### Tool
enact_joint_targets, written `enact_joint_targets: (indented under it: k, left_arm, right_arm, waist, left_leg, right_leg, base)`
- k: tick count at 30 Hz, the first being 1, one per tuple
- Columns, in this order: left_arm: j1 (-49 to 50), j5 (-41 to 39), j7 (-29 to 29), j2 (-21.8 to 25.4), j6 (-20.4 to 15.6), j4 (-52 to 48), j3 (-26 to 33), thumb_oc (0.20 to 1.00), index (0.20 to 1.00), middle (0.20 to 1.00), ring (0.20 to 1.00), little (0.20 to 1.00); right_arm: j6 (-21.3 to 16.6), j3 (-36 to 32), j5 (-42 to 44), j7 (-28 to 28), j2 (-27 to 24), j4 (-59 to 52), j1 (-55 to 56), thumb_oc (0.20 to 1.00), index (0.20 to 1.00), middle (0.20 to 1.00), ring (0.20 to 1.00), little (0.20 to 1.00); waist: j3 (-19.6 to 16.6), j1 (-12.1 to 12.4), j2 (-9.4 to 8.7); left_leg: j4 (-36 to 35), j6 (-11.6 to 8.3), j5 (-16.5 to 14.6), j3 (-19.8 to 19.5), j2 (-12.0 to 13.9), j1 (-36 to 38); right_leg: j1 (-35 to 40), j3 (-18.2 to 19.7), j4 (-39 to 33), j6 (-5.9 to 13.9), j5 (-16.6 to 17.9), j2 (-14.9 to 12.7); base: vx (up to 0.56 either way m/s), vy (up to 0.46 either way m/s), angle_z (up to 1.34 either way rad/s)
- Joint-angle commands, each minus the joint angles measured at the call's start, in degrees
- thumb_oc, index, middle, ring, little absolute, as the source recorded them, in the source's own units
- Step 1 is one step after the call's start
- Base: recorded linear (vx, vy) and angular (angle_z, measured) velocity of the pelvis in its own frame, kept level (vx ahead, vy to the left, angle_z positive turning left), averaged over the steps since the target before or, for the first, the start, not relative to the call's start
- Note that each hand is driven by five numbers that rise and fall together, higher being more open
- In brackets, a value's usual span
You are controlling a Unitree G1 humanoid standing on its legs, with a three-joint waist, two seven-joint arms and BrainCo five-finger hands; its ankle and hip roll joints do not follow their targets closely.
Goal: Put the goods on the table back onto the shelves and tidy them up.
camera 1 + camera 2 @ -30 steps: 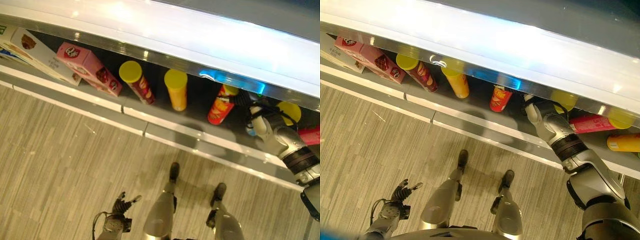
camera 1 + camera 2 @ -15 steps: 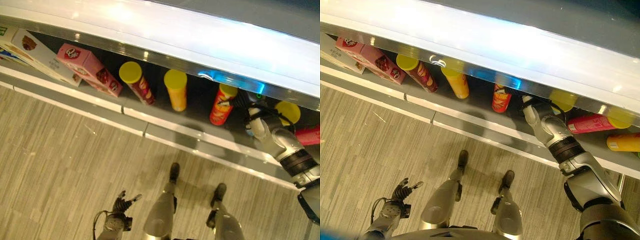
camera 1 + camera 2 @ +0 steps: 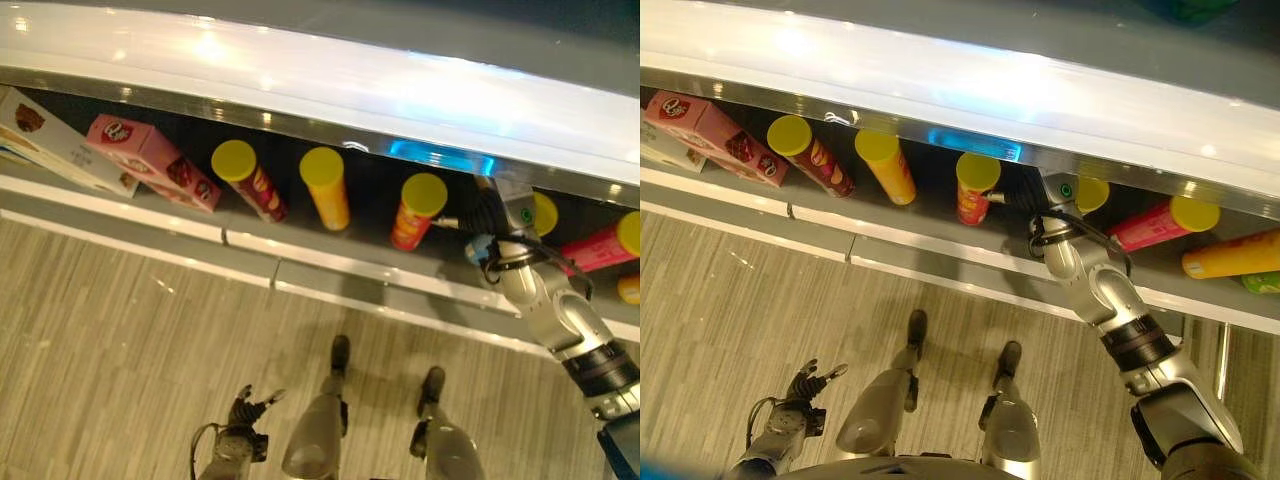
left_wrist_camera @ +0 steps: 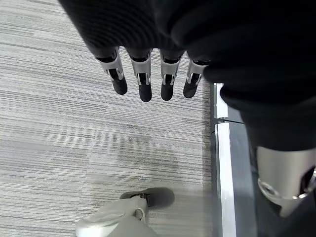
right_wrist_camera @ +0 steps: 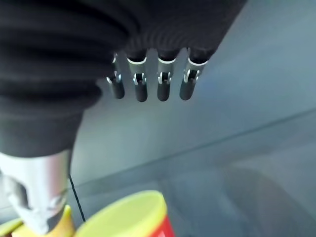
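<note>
The red can [image 3: 413,212] is a round tube with a yellow lid, standing on the smooth grey shelf [image 3: 330,285]. Just right of it, the right hand [image 3: 1045,225] holds nothing, fingers [image 5: 163,81] straight. The left hand [image 3: 243,411] hangs open over the striped floor [image 3: 110,340].

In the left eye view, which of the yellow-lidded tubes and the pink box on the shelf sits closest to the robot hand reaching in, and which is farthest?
Starting from the right robot hand:
1. Red tube with yellow lid, just beside the hand.
2. Orange-yellow tube with yellow lid, mid-shelf.
3. Dark red tube with yellow lid, further left.
4. Pink cardboard box, far left.
</note>
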Motion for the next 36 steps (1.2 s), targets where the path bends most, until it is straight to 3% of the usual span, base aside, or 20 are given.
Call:
enact_joint_targets:
  k: [1,2,7,9,14,16,21,23,24,26,29,30,31,32,34,36]
  left_arm:
    - [-0.53,2.05,1.0,0.86,0.38,4.59,-0.2,1.0,1.0,1.0,1.0,1.0]
    - [-0.65,3.2,0.24,1.08,0.82,5.24,0.32,1.0,1.0,1.0,1.0,1.0]
    - [-0.93,4.69,-0.36,1.22,1.17,5.91,0.43,1.0,1.0,1.0,1.0,1.0]
    - [-1.63,5.87,-1.3,1.98,1.47,5.79,-0.38,1.0,1.0,1.0,1.0,1.0]
    - [-2.9,6.62,-2.29,3.05,1.45,5.68,-0.58,1.0,1.0,1.0,1.0,1.0]
    - [-3.52,7.35,-3.15,4.55,1.36,5.19,-0.65,1.0,1.0,1.0,1.0,1.0]
    - [-2.99,7.18,-3.97,5.89,1.31,3.12,0.26,1.0,1.0,1.0,1.0,1.0]
    - [-2.91,7.27,-4.41,6.18,1.33,2.57,0.36,1.0,1.0,1.0,1.0,1.0]
    - [-2.72,7.15,-4.47,6.26,1.34,2.48,0.48,1.0,1.0,1.0,1.0,1.0]
    - [-2.45,7.17,-4.79,6.62,1.26,2.04,1.0,1.0,1.0,1.0,1.0,1.0]
    - [-1.83,7.89,-5.57,7.03,1.46,2.62,1.9,1.0,1.0,1.0,1.0,1.0]
    - [-1.57,7.94,-5.58,6.92,1.62,3.06,2.54,1.0,1.0,1.0,1.0,1.0]
    - [-0.91,7.33,-5.5,6.44,1.54,3.1,3.28,1.0,1.0,1.0,1.0,1.0]
    - [-0.9,7.33,-5.5,6.4,1.55,3.07,3.13,1.0,1.0,1.0,1.0,1.0]
    - [-0.89,6.64,-5.61,5.6,1.59,2.99,3.68,1.0,1.0,1.0,1.0,1.0]
    - [-0.99,6.83,-5.59,5.07,1.63,1.69,3.29,1.0,1.0,1.0,1.0,1.0]
  right_arm:
    - [-4.09,-0.97,6.49,3.2,-0.91,-2.83,-0.95,1.0,1.0,1.0,1.0,1.0]
    - [-4.91,-1.6,7.23,5.73,-2.85,-5.39,0.54,1.0,1.0,1.0,1.0,1.0]
    - [-5.7,-3.52,7.03,7.33,-5.08,-9.43,3.23,1.0,1.0,1.0,1.0,1.0]
    - [-6.27,-2.45,8.45,9.33,-6.6,-9.88,2.84,1.0,1.0,1.0,1.0,1.0]
    - [-6.5,-2.27,10.15,11.15,-7.55,-9.77,3.52,1.0,1.0,1.0,1.0,1.0]
    - [-7.08,-2.49,11.32,11.74,-8.25,-9.65,3.91,1.0,1.0,1.0,1.0,1.0]
    - [-7.12,-6.93,11.98,11.42,-9.98,-9.62,7.34,1.0,1.0,1.0,1.0,1.0]
    - [-7.1,-9.3,11.57,11.2,-11.36,-9.6,9.28,1.0,1.0,1.0,1.0,1.0]
    - [-7.08,-10.07,11.56,11.0,-11.7,-9.54,10.11,1.0,1.0,1.0,1.0,1.0]
    - [-6.95,-12.55,11.48,10.8,-13.3,-9.48,12.05,1.0,1.0,1.0,1.0,1.0]
    - [-6.77,-16.83,11.52,10.91,-15.2,-9.68,15.87,1.0,1.0,1.0,1.0,1.0]
    - [-6.74,-18.53,11.68,10.9,-15.42,-9.96,17.11,1.0,1.0,1.0,1.0,1.0]
    - [-6.78,-21.8,12.03,10.27,-16.12,-10.36,19.9,1.0,1.0,1.0,1.0,1.0]
    - [-6.77,-22.11,12.05,10.31,-16.15,-10.56,20.29,1.0,1.0,1.0,1.0,1.0]
    - [-6.87,-26.46,12.08,9.46,-16.54,-11.71,23.84,1.0,1.0,1.0,1.0,1.0]
    - [-6.7,-29.58,11.93,7.91,-16.89,-12.25,26.08,1.0,1.0,1.0,1.0,1.0]
  waist:
    - [-4.26,-0.09,-1.63]
    - [-5.08,-0.68,-2.04]
    - [-6.4,-2.32,-2.61]
    - [-7.39,-4.29,-3.09]
    - [-6.97,-5.58,-3.28]
    - [-5.74,-6.7,-3.24]
    - [-5.53,-7.03,-3.05]
    - [-6.42,-6.81,-3.07]
    - [-6.81,-6.7,-2.87]
    - [-7.68,-6.41,-3.63]
    - [-9.16,-6.0,-4.47]
    - [-9.63,-6.4,-4.44]
    - [-10.06,-7.27,-3.87]
    - [-10.01,-7.08,-3.65]
    - [-9.87,-8.3,-2.61]
    - [-9.19,-8.8,-1.8]
  left_leg:
    - [4.05,-2.2,-10.88,2.0,2.71,2.92]
    - [3.85,-1.99,-11.29,2.45,2.56,4.08]
    - [4.15,-0.98,-12.74,4.21,1.79,7.15]
    - [4.37,0.07,-14.07,6.18,1.0,9.67]
    - [4.26,0.7,-14.64,8.19,1.26,11.36]
    - [5.94,0.8,-15.19,11.2,2.94,11.97]
    - [11.74,0.19,-16.11,17.2,8.27,10.33]
    - [12.46,-0.62,-15.66,19.8,10.2,9.71]
    - [12.64,-1.37,-16.43,19.92,11.15,10.05]
    - [13.39,-2.64,-15.14,22.21,13.16,9.24]
    - [14.13,-5.11,-13.62,24.57,16.42,9.31]
    - [13.87,-6.32,-12.46,25.43,18.28,10.14]
    - [12.76,-7.91,-9.74,26.33,21.22,11.86]
    - [12.61,-8.13,-9.52,26.33,21.53,12.03]
    - [12.06,-9.78,-4.99,26.15,24.93,13.7]
    - [14.95,-10.81,1.67,24.54,28.07,13.22]
  right_leg:
    - [0.84,0.04,3.51,5.36,-2.54,-6.45]
    - [1.48,0.12,3.67,5.54,-2.47,-6.68]
    - [2.26,2.02,4.77,5.87,-2.2,-6.98]
    - [1.54,5.87,7.2,6.27,-0.88,-7.31]
    - [-0.73,8.8,10.21,6.23,-0.88,-6.77]
    - [-2.53,7.71,11.45,6.31,-0.45,-5.97]
    - [-0.81,2.0,12.06,4.48,-0.18,-10.15]
    - [0.28,0.03,12.3,5.05,2.01,-12.42]
    - [1.15,-0.4,12.39,5.72,2.01,-12.61]
    - [2.28,-3.13,11.22,6.33,3.43,-13.33]
    - [4.02,-5.76,8.32,6.39,-0.57,-11.51]
    - [4.27,-5.62,7.68,6.32,-2.62,-9.97]
    - [4.84,-4.82,7.53,5.09,-6.62,-6.33]
    - [4.91,-4.82,7.62,4.88,-6.83,-6.0]
    - [5.87,-3.68,7.1,2.3,-10.04,-1.24]
    - [8.16,-3.04,4.92,0.36,-11.97,3.03]
  base:
    - [0.03,0.077,-0.12]
    - [0.02,0.053,-0.2]
    - [0.02,0.079,-0.13]
    - [0.01,0.162,-0.49]
    - [-0.03,0.072,-0.51]
    - [-0.09,-0.012,-0.6]
    - [-0.13,-0.138,-1.2]
    - [-0.07,-0.217,-0.94]
    - [-0.01,-0.286,-1.19]
    - [-0.04,-0.307,-1.08]
    - [0.01,-0.385,-0.79]
    - [0.1,-0.588,-0.99]
    - [0.1,-0.475,-0.66]
    - [0.11,-0.433,-0.52]
    - [0.12,-0.341,-0.36]
    - [0.12,-0.374,-0.28]
